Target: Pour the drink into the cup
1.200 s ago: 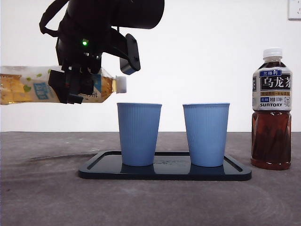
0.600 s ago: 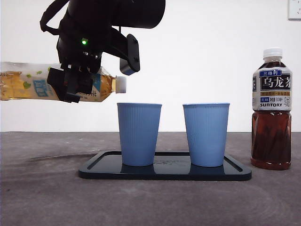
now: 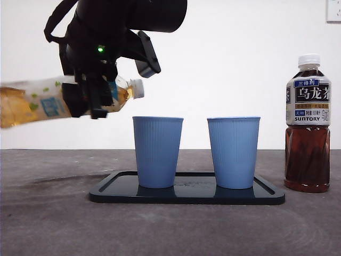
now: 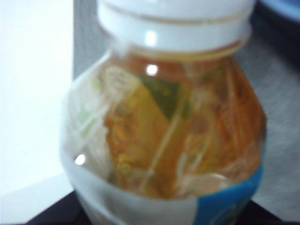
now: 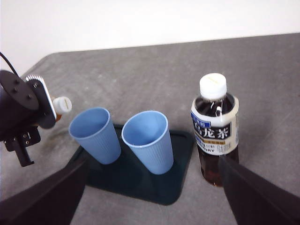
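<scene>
My left gripper (image 3: 90, 98) is shut on a clear bottle of yellow tea (image 3: 32, 104) and holds it in the air left of the cups. The bottle lies nearly level with its capped neck slightly raised; its white cap (image 3: 137, 88) is just above and left of the left blue cup (image 3: 157, 152). In the left wrist view the bottle (image 4: 168, 126) fills the picture, white cap (image 4: 178, 23) on. A second blue cup (image 3: 233, 152) stands beside the first; both stand on a black tray (image 3: 186, 196). My right gripper (image 5: 152, 197) is open and empty, high above the table.
A capped bottle of dark oolong tea (image 3: 307, 122) stands upright on the grey table right of the tray. The right wrist view shows it (image 5: 214, 131) beside the tray (image 5: 183, 154), both cups (image 5: 93, 136) (image 5: 147, 140), and the left arm (image 5: 23, 112).
The yellow tea bottle has tipped from level: its base end dropped and its capped neck rose a little. Cups, tray and dark bottle have not moved.
</scene>
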{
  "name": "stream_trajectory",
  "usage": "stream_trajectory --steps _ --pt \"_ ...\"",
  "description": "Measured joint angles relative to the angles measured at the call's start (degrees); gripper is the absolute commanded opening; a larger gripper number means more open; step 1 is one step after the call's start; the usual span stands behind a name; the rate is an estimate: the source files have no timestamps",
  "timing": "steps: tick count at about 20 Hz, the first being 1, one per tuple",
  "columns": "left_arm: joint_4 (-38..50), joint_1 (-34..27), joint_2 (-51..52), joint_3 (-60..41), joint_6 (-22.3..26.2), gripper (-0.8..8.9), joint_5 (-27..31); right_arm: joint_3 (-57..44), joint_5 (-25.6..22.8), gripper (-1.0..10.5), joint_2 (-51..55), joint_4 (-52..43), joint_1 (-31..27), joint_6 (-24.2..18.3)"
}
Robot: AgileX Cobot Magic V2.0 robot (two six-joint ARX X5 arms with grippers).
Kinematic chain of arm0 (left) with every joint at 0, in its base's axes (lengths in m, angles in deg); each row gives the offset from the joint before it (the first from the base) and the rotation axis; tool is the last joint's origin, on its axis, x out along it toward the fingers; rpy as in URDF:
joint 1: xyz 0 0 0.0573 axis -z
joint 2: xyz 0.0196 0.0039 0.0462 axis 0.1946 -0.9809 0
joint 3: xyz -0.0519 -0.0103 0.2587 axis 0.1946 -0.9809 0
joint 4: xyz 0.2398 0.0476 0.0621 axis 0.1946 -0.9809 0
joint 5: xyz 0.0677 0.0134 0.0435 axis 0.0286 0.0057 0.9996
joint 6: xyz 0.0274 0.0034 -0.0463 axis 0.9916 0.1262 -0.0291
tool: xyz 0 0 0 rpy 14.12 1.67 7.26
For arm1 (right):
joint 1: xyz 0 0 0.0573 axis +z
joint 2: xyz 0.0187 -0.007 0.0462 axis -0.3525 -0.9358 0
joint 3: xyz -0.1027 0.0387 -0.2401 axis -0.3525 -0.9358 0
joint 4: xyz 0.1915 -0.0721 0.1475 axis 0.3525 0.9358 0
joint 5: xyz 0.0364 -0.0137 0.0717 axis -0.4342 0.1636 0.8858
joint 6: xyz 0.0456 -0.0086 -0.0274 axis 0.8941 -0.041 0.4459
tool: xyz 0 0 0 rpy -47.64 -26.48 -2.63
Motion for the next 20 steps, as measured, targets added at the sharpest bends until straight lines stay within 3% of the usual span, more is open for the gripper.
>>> stream_trajectory --steps 8,20 --pt "3.3 -0.33 6.8 0.0 -9.4 1.42 -12.13 0.0 -0.11 4.4 0.0 2.51 0.0 -0.02" --pt "12.48 -10.86 19.74 -2.05 -14.23 1.09 -31.23 0.0 -1.66 4.4 0.0 5.4 0.04 -0.17"
